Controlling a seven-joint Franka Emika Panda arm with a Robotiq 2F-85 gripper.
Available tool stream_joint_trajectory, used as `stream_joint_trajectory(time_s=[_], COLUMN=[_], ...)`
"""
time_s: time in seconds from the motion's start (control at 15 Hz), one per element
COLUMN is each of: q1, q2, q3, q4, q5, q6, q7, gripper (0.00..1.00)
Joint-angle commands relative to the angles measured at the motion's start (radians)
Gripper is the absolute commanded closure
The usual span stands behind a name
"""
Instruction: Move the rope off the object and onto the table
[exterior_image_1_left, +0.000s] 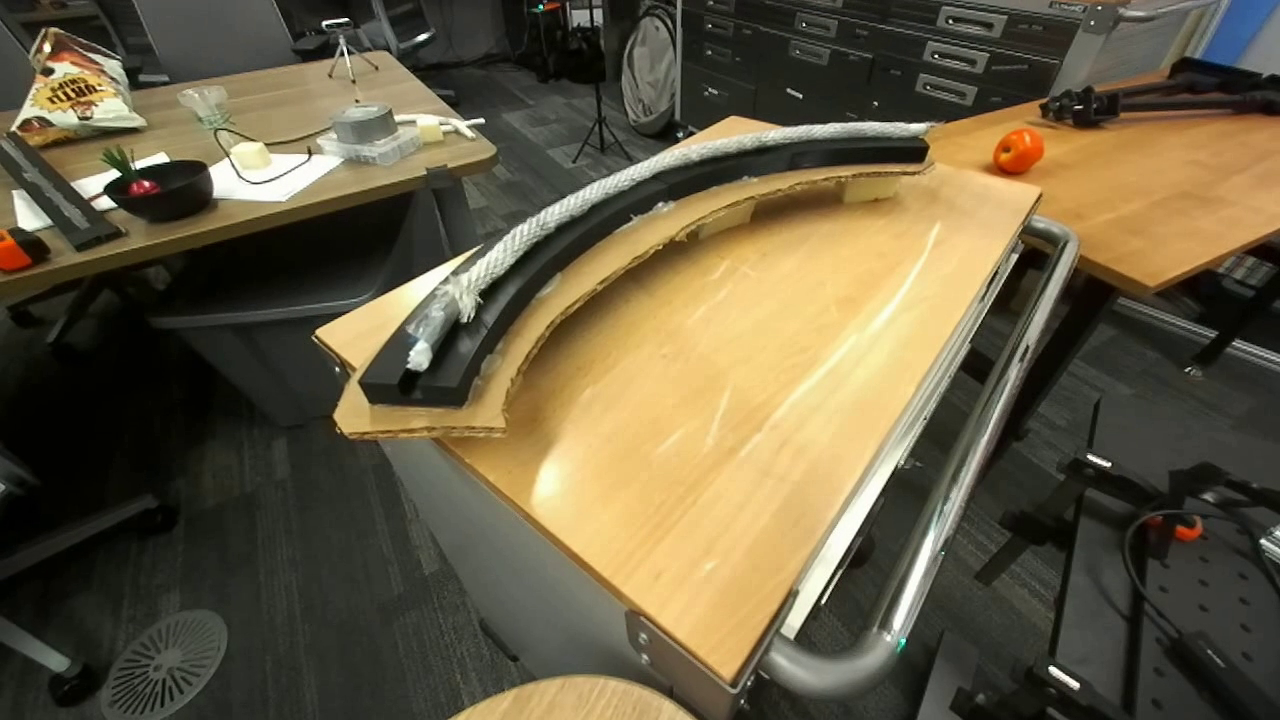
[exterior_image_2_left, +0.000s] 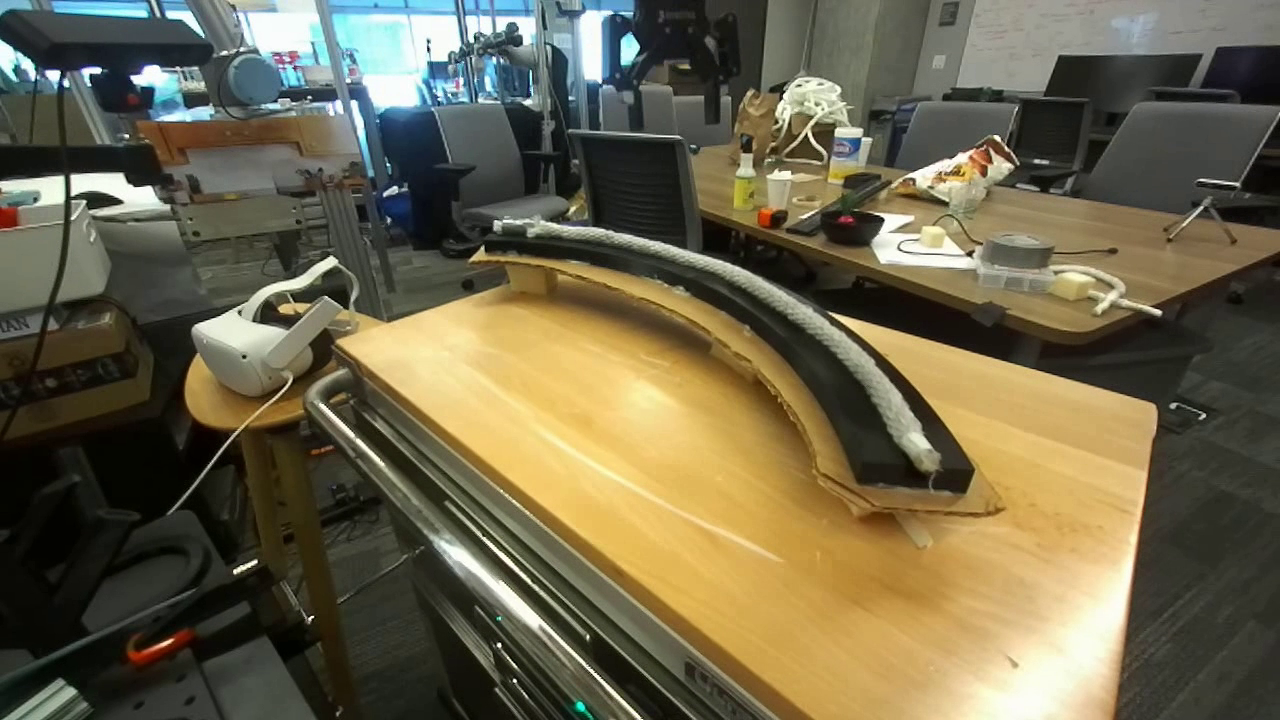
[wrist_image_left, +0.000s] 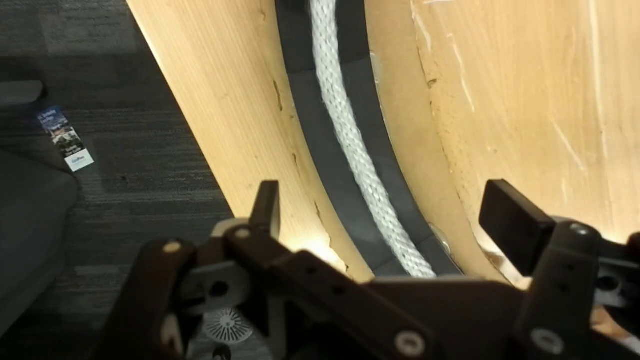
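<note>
The rope (wrist_image_left: 344, 120), a pale grey-white braid with clear wrapping at one end, lies lengthwise on the black curved track (exterior_image_2_left: 750, 318), bending with its arc. The track sits raised above the wooden table (exterior_image_2_left: 590, 430), whose light-brown top bears pale streaks.

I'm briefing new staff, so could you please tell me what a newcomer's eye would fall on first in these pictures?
Probably the grey-white braided rope, lying along the black curved track above the light-brown wooden tabletop in both exterior views. Next, perhaps, the black gripper, open with its fingers either side of the rope in the wrist view. A round orange item on a neighbouring wooden table in an exterior view may follow.
</note>
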Motion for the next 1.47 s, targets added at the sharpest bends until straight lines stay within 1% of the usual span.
stream_joint_trajectory(time_s=[0.0,0.13,0.27,0.33,0.67,0.8,1.27,1.33,1.4], q1=[0.023,0.024,0.017,0.02,0.023,0.039,0.04,0.042,0.044], q2=[0.086,0.122,0.147,0.112,0.119,0.14,0.267,0.283,0.297], q3=[0.007,0.013,0.022,0.015,0.012,0.004,0.016,0.016,0.016], q4=[0.064,0.076,0.084,0.029,0.021,0.043,0.135,0.147,0.159], q5=[-0.049,-0.048,-0.036,-0.032,-0.038,-0.058,-0.047,-0.047,-0.048], q6=[0.01,0.023,0.063,0.041,0.055,0.036,-0.019,-0.027,-0.037], q7=[0.003,-0.023,-0.051,-0.012,0.001,0.03,-0.003,-0.005,-0.006], gripper=[0.0,0.0,0.0,0.0,0.0,0.0,0.0,0.04,0.19])
